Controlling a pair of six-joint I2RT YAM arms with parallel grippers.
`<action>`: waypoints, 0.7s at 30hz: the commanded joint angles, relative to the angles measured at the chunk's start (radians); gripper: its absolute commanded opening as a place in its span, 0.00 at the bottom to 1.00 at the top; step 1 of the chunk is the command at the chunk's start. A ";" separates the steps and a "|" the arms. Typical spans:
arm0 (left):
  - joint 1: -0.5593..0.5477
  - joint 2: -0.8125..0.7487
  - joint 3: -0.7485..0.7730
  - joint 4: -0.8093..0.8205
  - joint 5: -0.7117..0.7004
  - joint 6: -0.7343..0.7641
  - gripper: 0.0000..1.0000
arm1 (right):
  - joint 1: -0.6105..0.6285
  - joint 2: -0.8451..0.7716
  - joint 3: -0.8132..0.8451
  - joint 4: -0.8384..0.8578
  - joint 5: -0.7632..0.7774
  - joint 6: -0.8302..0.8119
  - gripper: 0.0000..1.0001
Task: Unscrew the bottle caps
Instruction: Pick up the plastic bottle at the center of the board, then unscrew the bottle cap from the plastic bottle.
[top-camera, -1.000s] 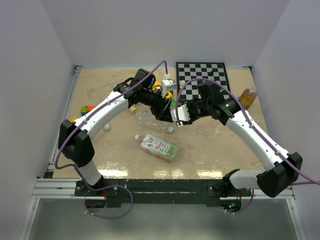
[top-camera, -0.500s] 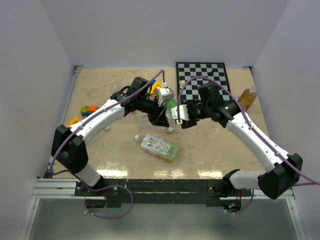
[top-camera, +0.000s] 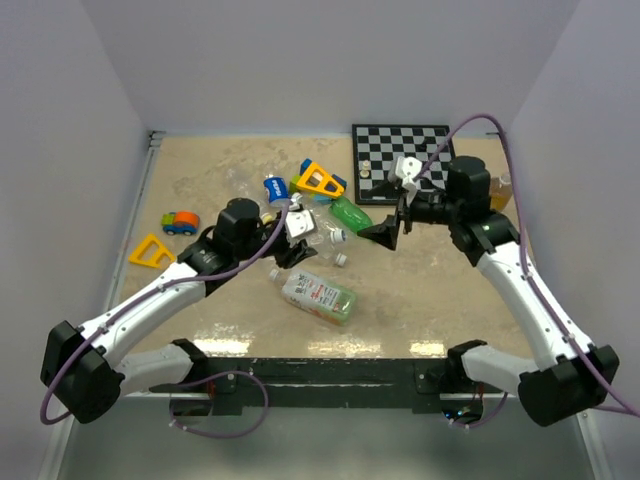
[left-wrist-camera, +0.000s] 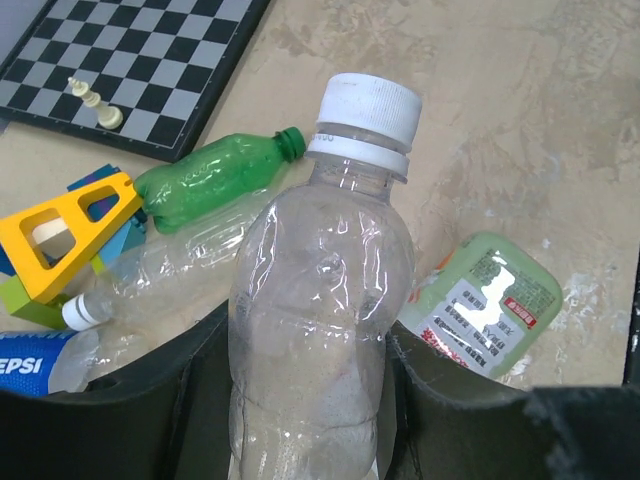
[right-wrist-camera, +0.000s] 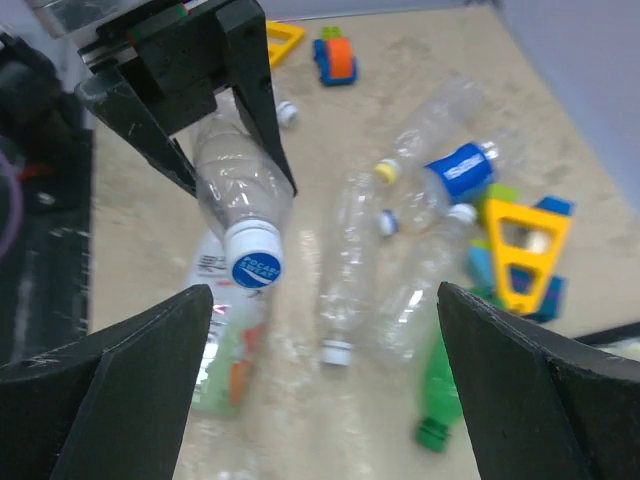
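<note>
**One capped bottle gripped, the rest strewn on the counter**

The left fingers (left-wrist-camera: 170, 400) are clamped on the body of one clear bottle (left-wrist-camera: 320, 300), which looks empty. Its white cap (left-wrist-camera: 367, 105), printed blue on top, sits on the neck and faces the right fingers (right-wrist-camera: 110, 380). Those stand wide apart, hold nothing, and are well short of the cap.

On the counter (left-wrist-camera: 520, 120) lie:
- one green bottle (left-wrist-camera: 215, 175) with a green cap (left-wrist-camera: 291, 142)
- one pale-green labelled bottle (left-wrist-camera: 485, 300)
- one blue-labelled bottle (right-wrist-camera: 455, 165)
- a heap of clear bottles (right-wrist-camera: 345, 260), which overlap too much to count

At least two of the heaped bottles carry white caps (right-wrist-camera: 335, 350). One amber bottle (top-camera: 503, 195) shows partly behind the right arm, and what it holds cannot be told.

There is also one chessboard (top-camera: 403, 160), with one pale chess piece (left-wrist-camera: 108, 117) showing in the left wrist view. Two yellow triangles are apart from each other, one beside the heap (top-camera: 320, 180) and one at the left (top-camera: 150, 250). One toy car (top-camera: 180, 220) stands near the second.
</note>
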 joint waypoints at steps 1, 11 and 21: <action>-0.014 -0.020 -0.043 0.104 -0.060 0.030 0.00 | 0.005 0.126 -0.029 0.200 -0.108 0.388 0.96; -0.017 -0.007 -0.034 0.092 -0.123 0.020 0.00 | 0.128 0.264 0.071 0.089 0.016 0.358 0.83; -0.016 -0.003 -0.029 0.092 -0.143 0.014 0.00 | 0.128 0.269 0.065 0.089 -0.021 0.361 0.78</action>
